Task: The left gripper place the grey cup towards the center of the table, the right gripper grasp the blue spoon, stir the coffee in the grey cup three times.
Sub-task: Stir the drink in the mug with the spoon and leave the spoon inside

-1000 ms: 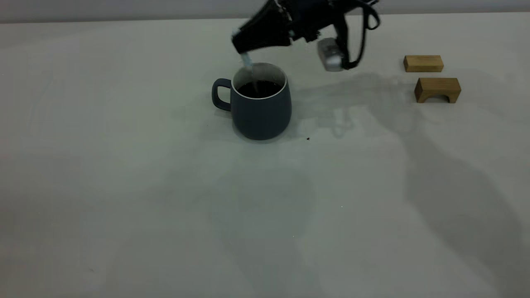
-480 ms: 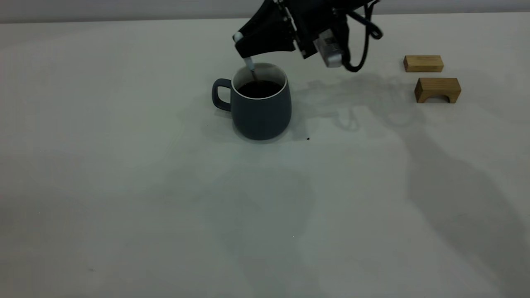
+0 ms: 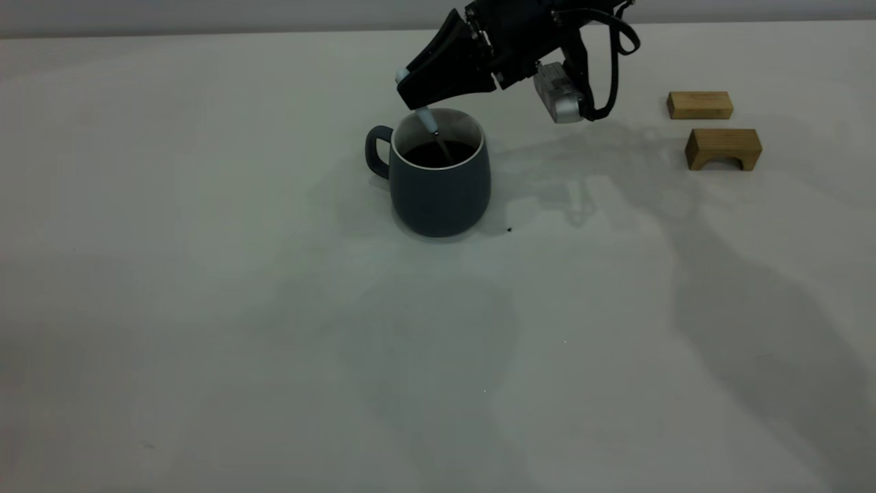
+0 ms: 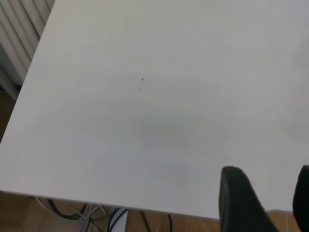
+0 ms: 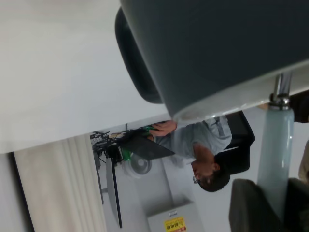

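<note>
Reaching down from the far side of the off-white matte surface (image 3: pixel 205 274), the black right pincer (image 3: pixel 409 87) with the silver cylindrical camera is seen pinching the pale blue handle of the slim blue spoon (image 3: pixel 428 121), whose grey metal stem is dipped into the dark coffee (image 3: pixel 438 154). The coffee is held in the slate-grey rounded ceramic cup (image 3: pixel 438 181), which is stood upright near the surface's middle with its loop handle turned toward the left side. Over a bare corner of the surface, the left pincer (image 4: pixel 263 203) is shown with its fingers spread apart, gripping nothing.
</note>
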